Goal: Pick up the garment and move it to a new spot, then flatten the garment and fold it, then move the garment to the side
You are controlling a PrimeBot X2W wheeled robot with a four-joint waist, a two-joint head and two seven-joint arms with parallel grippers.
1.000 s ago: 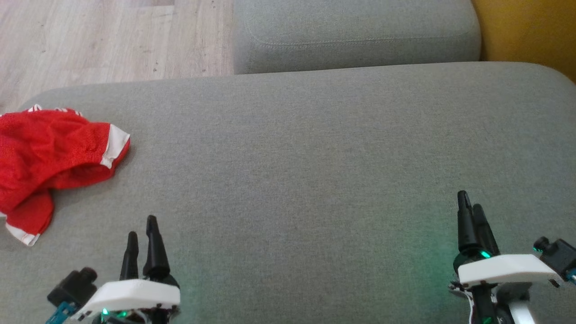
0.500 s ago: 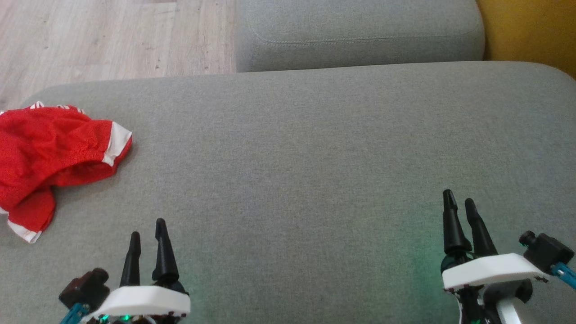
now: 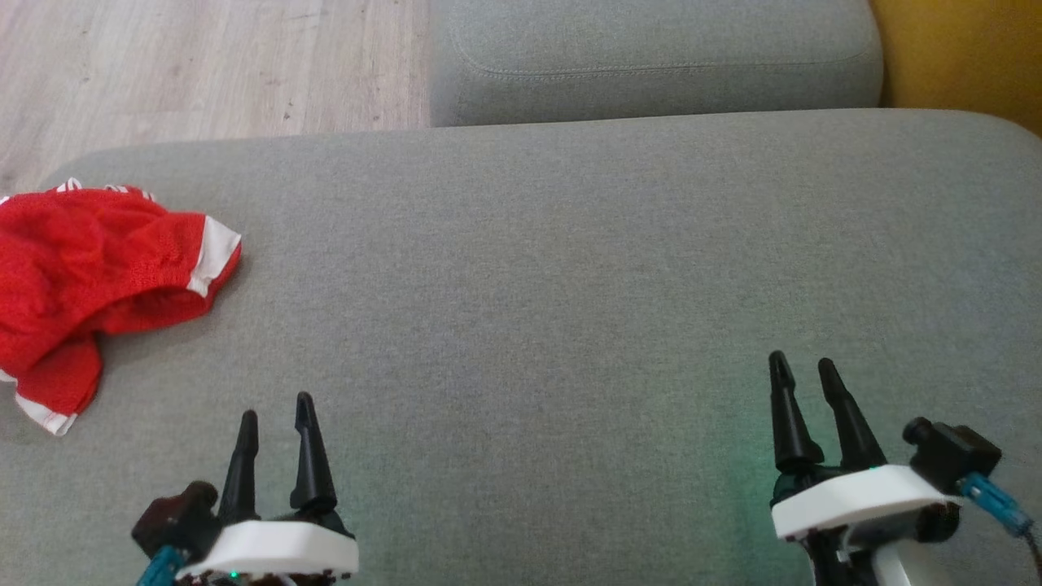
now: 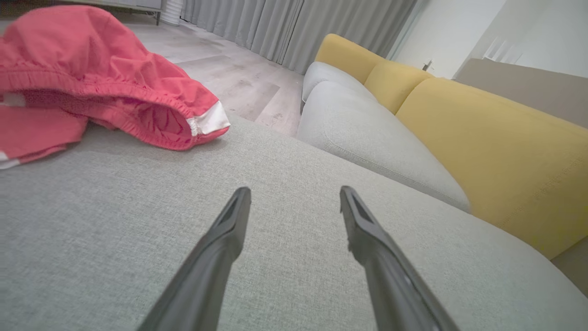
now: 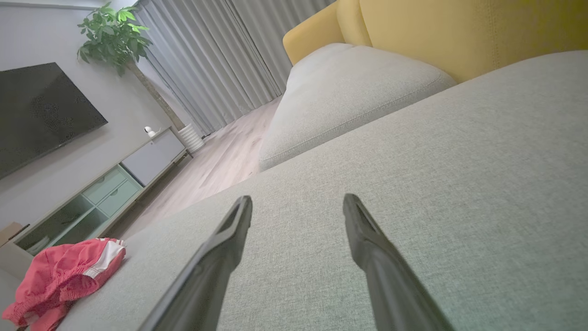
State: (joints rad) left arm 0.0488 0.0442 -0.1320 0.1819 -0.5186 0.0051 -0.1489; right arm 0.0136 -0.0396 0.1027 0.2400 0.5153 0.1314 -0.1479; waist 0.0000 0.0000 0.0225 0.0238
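Two grey seat cushions take most of the head view: the near cushion point(image 3: 570, 268) spans it side to side; the far cushion point(image 3: 651, 57) sits behind, butted against its back edge; yellow backrest point(image 3: 961, 57) at upper right; pale wood floor point(image 3: 203, 65) at upper left. Right wrist view, beyond the sofa: grey curtains point(image 5: 206, 64); dark television point(image 5: 41, 110) on the wall; leafy plant point(image 5: 112, 37) in the corner. On the near cushion's left end lies the garment point(image 3: 89, 277), red mesh with white trim, crumpled, partly cut off by the frame edge; its elastic waistband gapes in the left wrist view. Low left, the left gripper point(image 3: 276, 407); fingers released and spread, nothing between them, bare cushion ahead; the garment lies near, up and to its left, not touching. Low right, the right gripper point(image 3: 802, 361); fingers likewise parted and empty; well apart from the garment; faint green glow on the fabric beside it.
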